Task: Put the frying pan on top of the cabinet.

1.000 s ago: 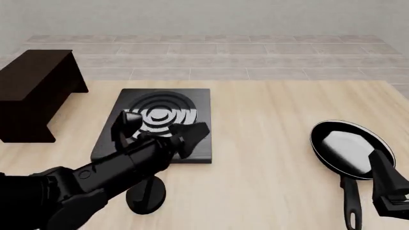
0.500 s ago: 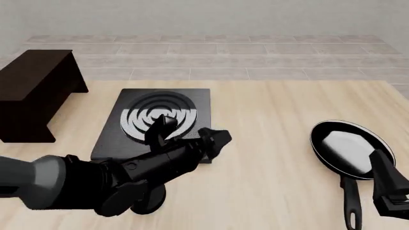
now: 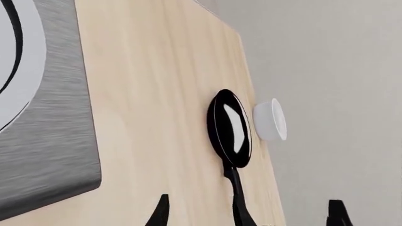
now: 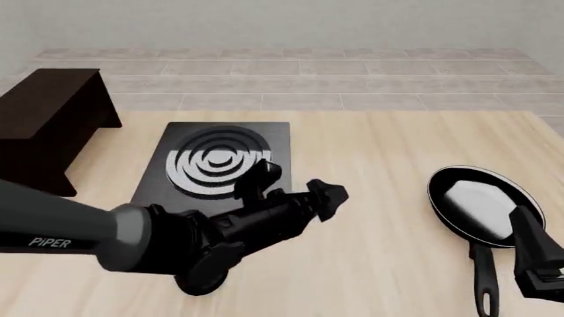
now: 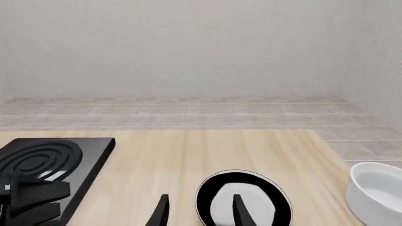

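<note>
Task barely begun: frying pan [image 4: 480, 203] is lying on the table, well apart from the cabinet [image 4: 49, 125]; left gripper [image 4: 295, 187], jaws apart, is reaching panward.

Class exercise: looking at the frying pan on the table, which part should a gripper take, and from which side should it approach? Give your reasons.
Take the long straight handle of the frying pan, probably from above. The handle points back toward the arms' side, beside the right gripper, and is narrow enough to fit between fingers. The round bowl is wide and shallow, with only a thin rim.
</note>
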### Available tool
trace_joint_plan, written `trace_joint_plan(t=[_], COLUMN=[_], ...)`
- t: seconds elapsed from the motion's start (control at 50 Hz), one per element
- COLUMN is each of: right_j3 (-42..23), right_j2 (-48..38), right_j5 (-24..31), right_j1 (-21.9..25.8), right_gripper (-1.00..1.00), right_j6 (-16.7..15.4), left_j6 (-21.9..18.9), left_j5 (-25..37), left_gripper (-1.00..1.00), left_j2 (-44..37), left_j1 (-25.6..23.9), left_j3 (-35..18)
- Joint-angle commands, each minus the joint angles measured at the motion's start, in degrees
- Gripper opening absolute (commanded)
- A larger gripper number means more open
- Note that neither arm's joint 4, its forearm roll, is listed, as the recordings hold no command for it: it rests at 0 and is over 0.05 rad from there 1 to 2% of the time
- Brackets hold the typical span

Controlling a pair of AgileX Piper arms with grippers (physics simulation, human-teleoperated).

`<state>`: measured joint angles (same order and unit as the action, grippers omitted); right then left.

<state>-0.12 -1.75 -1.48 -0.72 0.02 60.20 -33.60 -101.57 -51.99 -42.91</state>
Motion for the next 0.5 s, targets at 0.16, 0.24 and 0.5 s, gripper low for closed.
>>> trace_joint_plan(t=[0.16, 0.24, 0.5], right_j3=[0.1, 0.1, 0.1], right_j2=[-0.9, -1.2, -1.4], right_j5=[-0.8, -0.9, -1.2], right_j1=[0.0, 0.0, 0.0], right_gripper=[1.00, 1.00, 1.00], right_j6=[0.0, 0.0, 0.1], left_j6=[1.1, 1.3, 1.1], left_j5=[0.5, 0.9, 3.6], left_gripper=[1.00, 1.00, 1.00], left_j2=[-4.6, -4.9, -9.9], left_j1=[-2.6, -3.2, -3.0], left_j3=[-4.4, -5.2, -9.7])
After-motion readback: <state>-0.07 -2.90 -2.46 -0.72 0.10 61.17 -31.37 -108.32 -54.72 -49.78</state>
